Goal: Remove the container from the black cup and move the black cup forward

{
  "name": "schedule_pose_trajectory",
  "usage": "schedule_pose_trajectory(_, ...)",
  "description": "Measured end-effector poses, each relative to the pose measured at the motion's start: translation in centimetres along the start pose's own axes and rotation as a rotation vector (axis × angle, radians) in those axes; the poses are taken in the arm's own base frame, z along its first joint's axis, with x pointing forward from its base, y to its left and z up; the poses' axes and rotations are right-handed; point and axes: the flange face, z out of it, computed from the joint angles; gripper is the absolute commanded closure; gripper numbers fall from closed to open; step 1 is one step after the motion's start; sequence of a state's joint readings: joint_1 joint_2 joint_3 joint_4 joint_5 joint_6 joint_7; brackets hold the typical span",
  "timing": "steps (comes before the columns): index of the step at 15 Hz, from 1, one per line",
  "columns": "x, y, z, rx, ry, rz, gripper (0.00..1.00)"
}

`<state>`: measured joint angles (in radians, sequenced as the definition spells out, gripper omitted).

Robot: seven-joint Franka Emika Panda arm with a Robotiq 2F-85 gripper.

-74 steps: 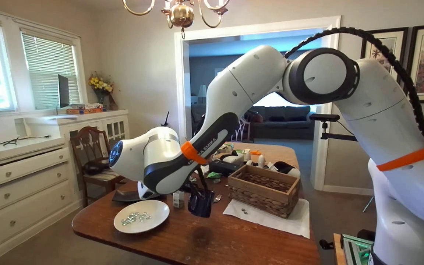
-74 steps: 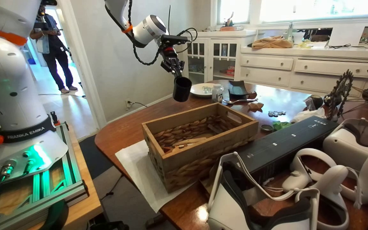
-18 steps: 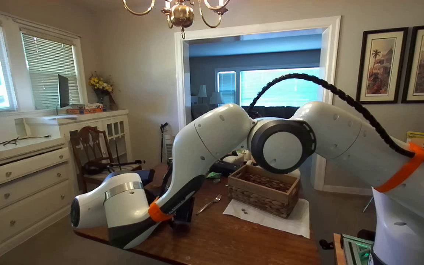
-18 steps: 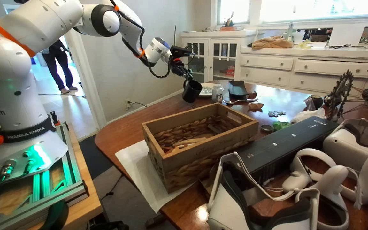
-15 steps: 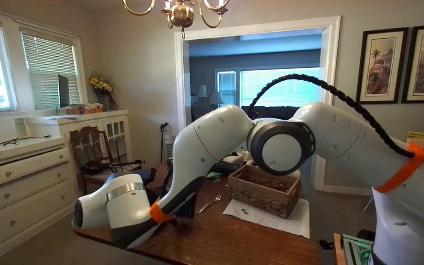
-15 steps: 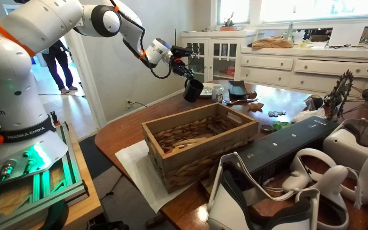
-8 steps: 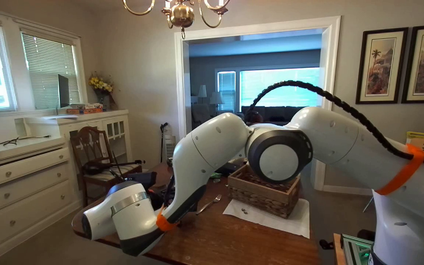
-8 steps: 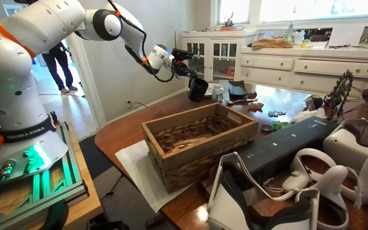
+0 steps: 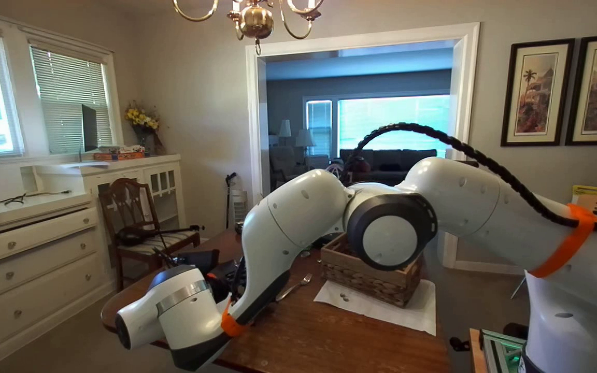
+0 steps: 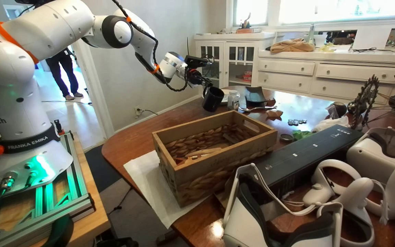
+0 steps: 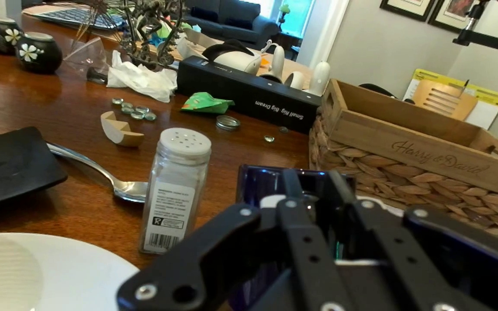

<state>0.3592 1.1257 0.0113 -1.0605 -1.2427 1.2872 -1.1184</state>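
"Upper middle of an exterior view, is that the black mug (image 10: 213, 99) tilted over the wooden table (image 10: 139, 137)?"
"Yes, clamped in the gripper (image 10: 208, 84). The arm (image 9: 389, 238) hides it in an exterior view; only the wrist view, left of centre, shows the barcode (image 11: 162, 241) on the shaker (image 11: 174, 190)."

I read "FRANKA EMIKA" on the black collar (image 10: 27, 141) of the white robot arm (image 10: 15, 103), and "rch" on the arm above it. In my wrist view: "Harry & David" on the rectangular brown wood-and-wicker basket (image 11: 430, 155), "Small Rig, Big Dream" on the long black box (image 11: 249, 93), "R" on the clear shaker (image 11: 177, 172)'s white label (image 11: 169, 216).
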Motion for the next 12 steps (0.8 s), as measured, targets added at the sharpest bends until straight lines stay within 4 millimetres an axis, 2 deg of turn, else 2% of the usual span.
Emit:
schedule_pose_trajectory(6,1.3,0.3,-2.0,-0.025,-0.008,0.004,0.95)
schedule_pose_trajectory(12,3.2,0.3,-4.0,-0.012,-0.087,-0.014,0.95)
